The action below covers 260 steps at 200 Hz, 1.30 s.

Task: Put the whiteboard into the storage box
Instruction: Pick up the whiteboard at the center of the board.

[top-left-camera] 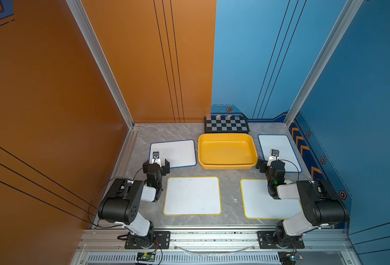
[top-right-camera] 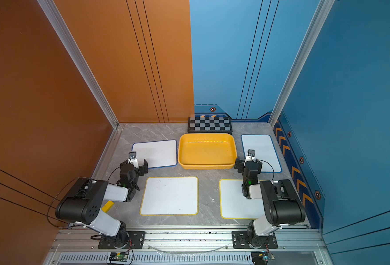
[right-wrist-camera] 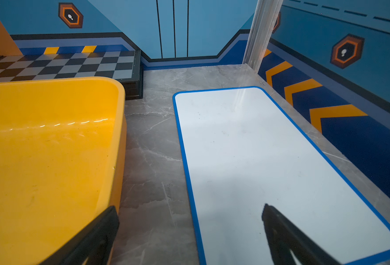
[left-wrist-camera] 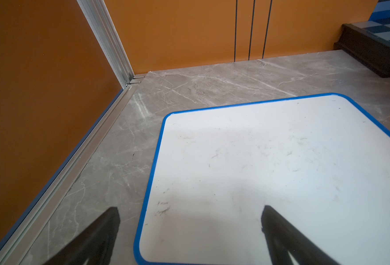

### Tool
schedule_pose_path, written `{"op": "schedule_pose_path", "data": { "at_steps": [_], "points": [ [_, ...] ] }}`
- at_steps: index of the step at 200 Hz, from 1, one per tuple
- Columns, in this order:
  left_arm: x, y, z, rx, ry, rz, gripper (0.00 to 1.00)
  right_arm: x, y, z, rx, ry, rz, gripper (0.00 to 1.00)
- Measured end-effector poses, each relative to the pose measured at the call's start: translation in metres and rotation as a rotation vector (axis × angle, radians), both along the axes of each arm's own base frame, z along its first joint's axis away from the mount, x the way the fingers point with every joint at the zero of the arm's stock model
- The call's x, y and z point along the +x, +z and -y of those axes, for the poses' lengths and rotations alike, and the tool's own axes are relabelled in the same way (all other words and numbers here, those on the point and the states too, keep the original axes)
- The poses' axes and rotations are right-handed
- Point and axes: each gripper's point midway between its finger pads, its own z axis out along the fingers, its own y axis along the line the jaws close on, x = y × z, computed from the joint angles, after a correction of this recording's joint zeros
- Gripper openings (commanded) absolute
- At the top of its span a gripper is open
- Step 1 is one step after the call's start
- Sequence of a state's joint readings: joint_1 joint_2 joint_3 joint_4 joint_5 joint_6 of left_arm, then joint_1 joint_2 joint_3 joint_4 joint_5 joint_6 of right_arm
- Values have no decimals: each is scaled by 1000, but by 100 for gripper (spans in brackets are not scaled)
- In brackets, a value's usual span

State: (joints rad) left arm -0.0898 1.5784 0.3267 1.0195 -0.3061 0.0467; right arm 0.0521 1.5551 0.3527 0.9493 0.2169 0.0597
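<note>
The table [top-left-camera: 230, 174] is smooth grey marble. The shiny yellow storage box [top-left-camera: 227, 165] sits at the back, between the left blue-edged whiteboard [top-left-camera: 178, 152] and the right blue-edged whiteboard [top-left-camera: 281, 146]. Both lie flat outside it. A small yellow block [top-right-camera: 107, 205] shows in a top view only. Both arms bend low. The left gripper [left-wrist-camera: 189, 213] and right gripper [right-wrist-camera: 189, 208] are spread wide over the board edges.

The right arm [top-left-camera: 313, 202] hides part of the yellow-rimmed whiteboard [top-left-camera: 258, 202] beneath it.
</note>
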Motion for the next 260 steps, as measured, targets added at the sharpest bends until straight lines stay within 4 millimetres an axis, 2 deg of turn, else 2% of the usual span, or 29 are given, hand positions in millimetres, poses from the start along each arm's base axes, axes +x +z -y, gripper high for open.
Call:
{"op": "schedule_pose_path", "data": {
  "at_steps": [18,126,190,222,245,260],
  "points": [
    [3,1,-5,-10,10,-1,98,0,0,0,0,0,0,100],
    [3,-4,-3,-19,1,-23,98,0,0,0,0,0,0,100],
    [1,-1,-5,-11,25,-18,98,-5,1,9,10,-50,-17,100],
    [-1,11,-5,11,61,7,98,0,26,13,6,-77,-25,100],
    [-2,24,0,51,94,5,98,3,63,15,-17,-109,-2,100],
    [3,43,8,87,95,20,98,-1,87,7,-54,-102,32,100]
  ]
}}
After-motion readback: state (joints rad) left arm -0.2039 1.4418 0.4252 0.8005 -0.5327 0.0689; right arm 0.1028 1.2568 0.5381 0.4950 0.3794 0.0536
